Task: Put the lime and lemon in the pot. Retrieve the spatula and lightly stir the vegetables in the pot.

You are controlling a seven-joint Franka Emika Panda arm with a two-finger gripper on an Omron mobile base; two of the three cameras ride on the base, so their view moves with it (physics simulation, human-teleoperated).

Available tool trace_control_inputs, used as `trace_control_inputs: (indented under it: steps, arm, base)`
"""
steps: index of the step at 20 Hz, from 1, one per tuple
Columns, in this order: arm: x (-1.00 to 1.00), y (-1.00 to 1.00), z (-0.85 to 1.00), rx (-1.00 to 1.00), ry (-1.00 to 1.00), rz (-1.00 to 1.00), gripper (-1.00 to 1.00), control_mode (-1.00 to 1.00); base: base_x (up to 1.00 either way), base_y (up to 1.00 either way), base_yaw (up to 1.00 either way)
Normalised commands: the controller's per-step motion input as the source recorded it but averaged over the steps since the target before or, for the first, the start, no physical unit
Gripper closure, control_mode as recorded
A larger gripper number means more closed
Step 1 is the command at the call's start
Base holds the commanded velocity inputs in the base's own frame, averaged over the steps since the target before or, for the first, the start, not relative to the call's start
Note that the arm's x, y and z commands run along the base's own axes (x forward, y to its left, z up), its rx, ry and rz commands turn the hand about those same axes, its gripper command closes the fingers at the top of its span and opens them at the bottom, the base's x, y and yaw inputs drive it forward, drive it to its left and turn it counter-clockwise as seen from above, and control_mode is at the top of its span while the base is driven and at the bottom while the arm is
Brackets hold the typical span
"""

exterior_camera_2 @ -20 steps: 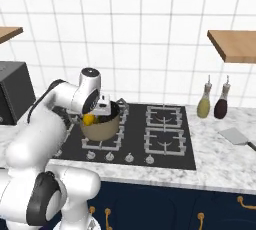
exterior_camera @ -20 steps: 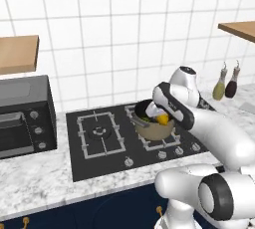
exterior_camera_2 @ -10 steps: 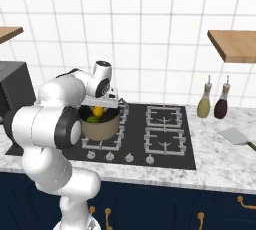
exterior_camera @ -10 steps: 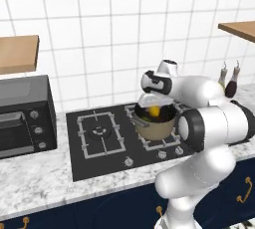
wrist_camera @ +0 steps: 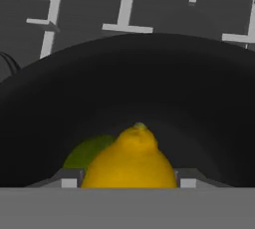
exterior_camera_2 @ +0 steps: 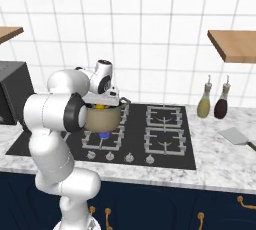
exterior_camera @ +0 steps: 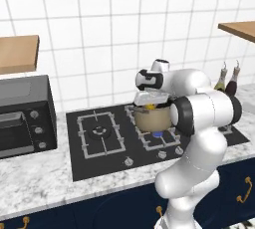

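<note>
While the gripper (wrist_camera: 128,180) hangs right over the pot's mouth, its two fingers are pinching the lemon (wrist_camera: 129,161) between them, so the yellow fruit sits just above the dark inside. Tucked behind the lemon, lower down in the pot (exterior_camera: 152,119), you can see a bit of the lime (wrist_camera: 85,154). That pot's raised above the stove (exterior_camera_2: 165,129), and the spatula (exterior_camera_2: 235,136) lies well off on the counter (exterior_camera_2: 220,161), right of the burners.
</note>
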Motion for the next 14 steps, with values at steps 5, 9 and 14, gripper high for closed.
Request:
trace_control_inputs:
  steps: [5, 9, 14]
  arm:
    - [-0.77, 0.00, -0.04, 0.00, -0.12, 0.00, -1.00, -1.00]
    - [-0.52, -0.01, 0.00, 0.00, -0.15, -0.01, -1.00, -1.00]
    - [-0.03, -0.01, 0.04, 0.00, -0.18, -0.02, -1.00, -1.00]
  base:
    - [0.00, 0.00, 0.00]
    - [0.00, 0.00, 0.00]
    - [0.00, 0.00, 0.00]
